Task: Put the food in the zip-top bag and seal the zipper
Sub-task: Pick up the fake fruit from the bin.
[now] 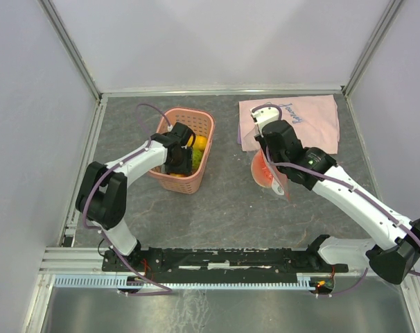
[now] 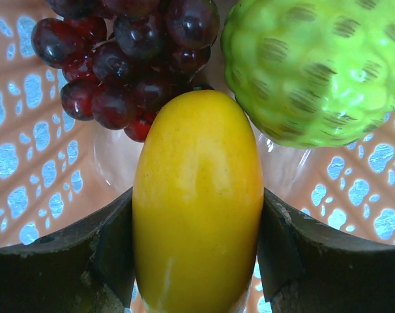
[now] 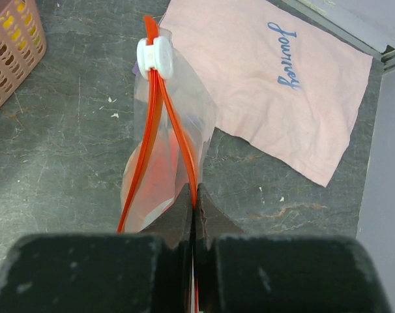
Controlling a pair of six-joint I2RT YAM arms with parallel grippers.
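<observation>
My left gripper [image 2: 197,261] is down inside the pink basket [image 1: 189,186], shut on the yellow mango-like fruit [image 2: 197,195], with a finger pressed against each side. Dark purple grapes [image 2: 126,59] and the bumpy green fruit [image 2: 315,65] lie just beyond it. In the top view the left gripper [image 1: 179,158] hides most of the basket's contents. My right gripper [image 3: 196,195] is shut on the zip-top bag [image 3: 152,169] at its red-orange zipper [image 3: 178,124] and holds the mouth up. The white slider [image 3: 153,55] sits at the far end. Something red shows through the bag [image 1: 264,173].
A pink cloth [image 1: 314,118] with blue lettering lies at the back right, just behind the bag. The basket [image 3: 12,45] stands left of the bag, with grey tabletop between them. Metal rails and white walls bound the table.
</observation>
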